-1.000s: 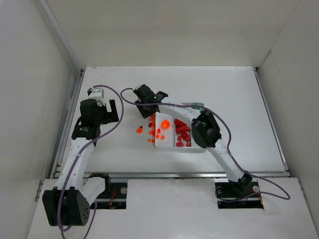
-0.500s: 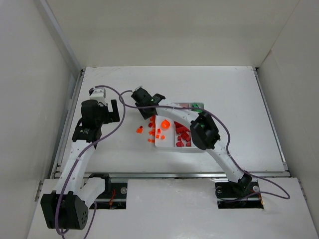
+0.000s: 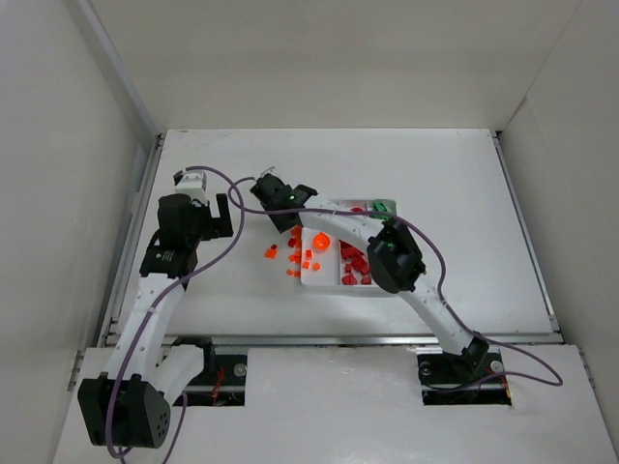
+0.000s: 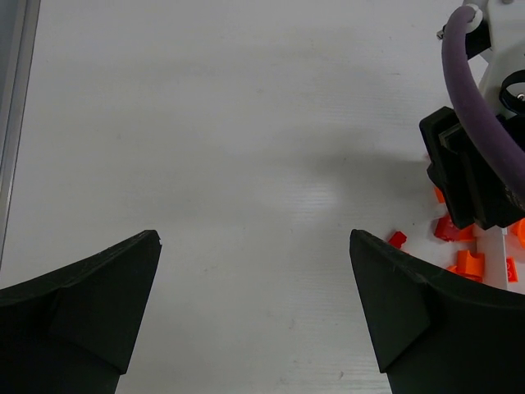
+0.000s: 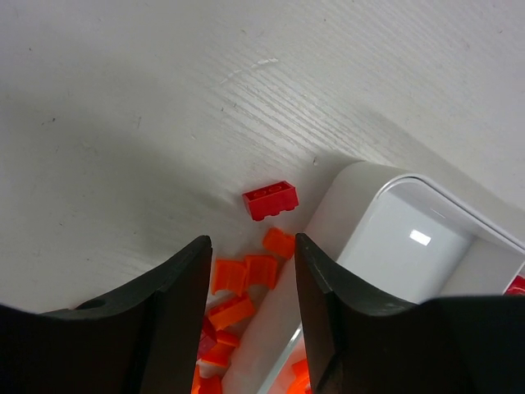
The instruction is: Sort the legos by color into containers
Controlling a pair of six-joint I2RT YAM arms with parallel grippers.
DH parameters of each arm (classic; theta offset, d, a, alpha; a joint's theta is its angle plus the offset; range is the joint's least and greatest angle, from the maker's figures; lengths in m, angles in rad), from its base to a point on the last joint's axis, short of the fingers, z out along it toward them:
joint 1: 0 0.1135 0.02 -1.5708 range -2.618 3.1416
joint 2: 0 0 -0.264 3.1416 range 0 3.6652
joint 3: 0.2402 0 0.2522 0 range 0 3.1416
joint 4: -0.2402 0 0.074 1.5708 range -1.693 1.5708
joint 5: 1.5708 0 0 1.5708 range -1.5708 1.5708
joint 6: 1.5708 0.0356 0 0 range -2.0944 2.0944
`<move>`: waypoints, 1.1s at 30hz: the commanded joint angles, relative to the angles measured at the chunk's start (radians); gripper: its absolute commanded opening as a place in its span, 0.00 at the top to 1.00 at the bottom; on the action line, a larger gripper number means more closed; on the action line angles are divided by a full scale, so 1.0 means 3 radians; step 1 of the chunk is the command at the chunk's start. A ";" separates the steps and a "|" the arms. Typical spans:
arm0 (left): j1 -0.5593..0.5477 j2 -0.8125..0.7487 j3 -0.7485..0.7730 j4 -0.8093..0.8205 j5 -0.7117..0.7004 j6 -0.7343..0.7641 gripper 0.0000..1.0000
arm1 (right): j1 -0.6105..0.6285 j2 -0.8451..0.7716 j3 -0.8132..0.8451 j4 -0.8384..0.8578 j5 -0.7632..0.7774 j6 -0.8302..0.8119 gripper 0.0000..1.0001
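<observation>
The white tray (image 3: 329, 280) lies mid-table, with red legos (image 3: 354, 263) in its middle compartment, a round orange piece (image 3: 321, 239) in the left one and green legos (image 3: 383, 206) at the far right end. Loose orange legos (image 3: 291, 255) lie on the table by its left side. My right gripper (image 3: 287, 215) hovers open over the tray's far left corner. In the right wrist view its fingers (image 5: 176, 312) straddle orange legos (image 5: 246, 273) below, with a red brick (image 5: 271, 199) just ahead and the tray's corner (image 5: 385, 222) to the right. My left gripper (image 3: 215, 215) stands wide open over bare table.
In the left wrist view the left gripper (image 4: 254, 238) has only table between its fingers. The right arm's black gripper (image 4: 472, 172) and purple cable (image 4: 472, 90) fill the right edge, with a red brick (image 4: 397, 239) and orange bricks (image 4: 469, 263) below. White walls enclose the table.
My right gripper has shifted a little left and away from the tray, and its jaws have widened slightly. The left arm has barely moved.
</observation>
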 commanded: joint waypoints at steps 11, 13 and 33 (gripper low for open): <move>-0.0025 -0.0080 -0.0032 0.0111 -0.0026 0.0020 0.00 | -0.0022 0.0254 0.0306 0.0149 0.0243 -0.0095 0.45; -0.0025 -0.0080 -0.0032 0.0111 -0.0026 0.0020 0.00 | -0.0022 0.0254 0.0306 0.0185 0.0244 -0.0095 0.45; 0.0037 -0.0049 -0.0032 0.0111 -0.0026 0.0020 0.00 | -0.0155 0.0224 0.0153 0.0523 -0.0702 -0.0095 0.49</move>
